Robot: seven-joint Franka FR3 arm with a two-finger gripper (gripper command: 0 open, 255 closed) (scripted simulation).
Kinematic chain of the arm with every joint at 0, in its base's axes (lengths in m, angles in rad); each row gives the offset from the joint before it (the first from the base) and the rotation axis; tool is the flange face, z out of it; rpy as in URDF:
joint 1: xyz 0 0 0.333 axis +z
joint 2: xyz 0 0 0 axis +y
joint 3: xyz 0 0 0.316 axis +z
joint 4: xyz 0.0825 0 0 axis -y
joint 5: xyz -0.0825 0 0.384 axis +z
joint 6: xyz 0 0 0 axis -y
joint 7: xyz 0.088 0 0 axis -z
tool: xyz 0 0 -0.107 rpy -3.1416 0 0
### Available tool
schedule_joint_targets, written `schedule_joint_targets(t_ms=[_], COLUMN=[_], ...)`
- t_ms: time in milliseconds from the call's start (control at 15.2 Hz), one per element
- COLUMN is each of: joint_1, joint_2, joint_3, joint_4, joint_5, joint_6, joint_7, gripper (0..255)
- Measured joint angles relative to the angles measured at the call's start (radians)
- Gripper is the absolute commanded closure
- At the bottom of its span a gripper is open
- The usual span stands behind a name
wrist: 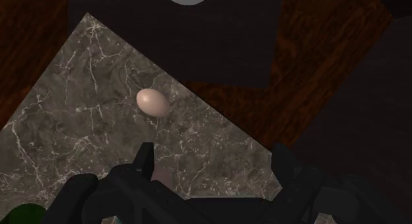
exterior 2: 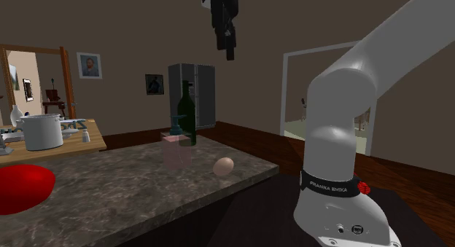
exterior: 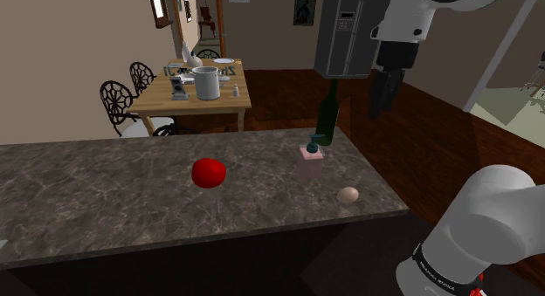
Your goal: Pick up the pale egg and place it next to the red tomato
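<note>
Pale egg (exterior: 348, 195) near counter (exterior: 105, 189) edge, end effector (exterior: 382, 104) high

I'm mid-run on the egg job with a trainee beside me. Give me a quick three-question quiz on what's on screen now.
1. Multiple choice: what stands nearest the egg on the counter? A tomato, B dispenser, C pot.
2. True or false: the gripper is clasping the egg.
3. Fill in: the gripper's fingers are ___ (open or shut).
Key: 1 B; 2 false, it hangs high above the counter; 3 open.
</note>
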Motion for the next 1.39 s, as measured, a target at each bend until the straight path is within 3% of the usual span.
schedule_joint_targets(t_ms=[132,396,990,1386], joint_1=[-0.002,-0.012,-0.043,-0.059], joint_2=[-0.008,-0.043,-0.035,0.085], joint_3=[-0.005,-0.034,-0.124,-0.212], joint_4=[-0.018,-0.155,-0.449,-0.591], joint_5=[-0.003,-0.014,-0.045,-0.062], joint_6=[0.012,0.126,0.459,0.737], joint_7=[-0.007,-0.044,-0.153,-0.255], gripper=[0,0,0,0])
